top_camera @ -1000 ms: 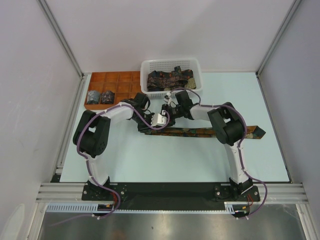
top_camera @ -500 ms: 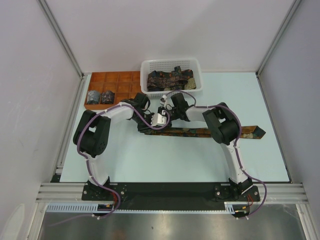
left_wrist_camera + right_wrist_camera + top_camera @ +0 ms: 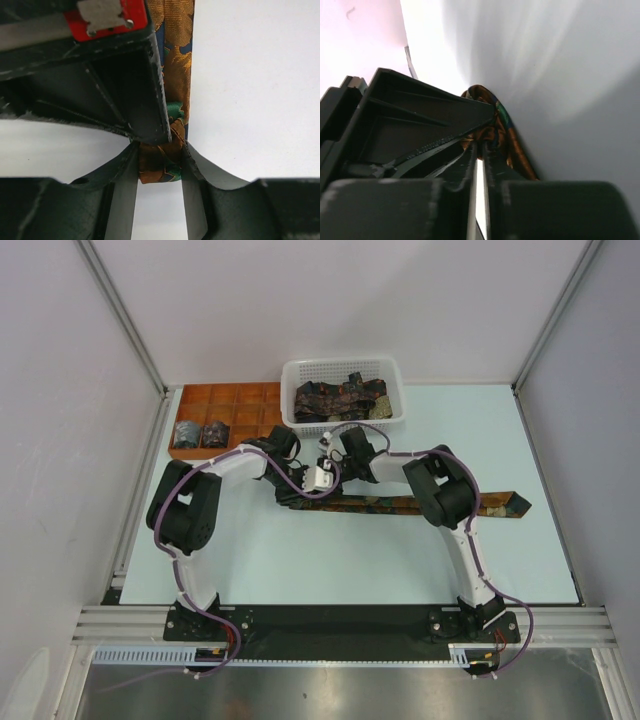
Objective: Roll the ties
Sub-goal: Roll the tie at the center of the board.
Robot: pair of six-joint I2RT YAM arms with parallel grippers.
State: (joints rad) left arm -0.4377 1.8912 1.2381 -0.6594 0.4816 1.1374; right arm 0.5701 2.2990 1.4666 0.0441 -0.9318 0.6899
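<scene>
Top external, loose ties [image 3: 340, 398] in basket [image 3: 290, 368], two rolled ties [image 3: 200, 433] in tray [image 3: 240, 395]

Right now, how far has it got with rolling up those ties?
Done: two rolled ties sit in the orange tray. In hand: the left gripper and right gripper both pinch one end of the tie on the table, where a small roll has begun; the rest lies flat. Left: finishing that roll, plus the loose ties heaped in the white basket.
</scene>
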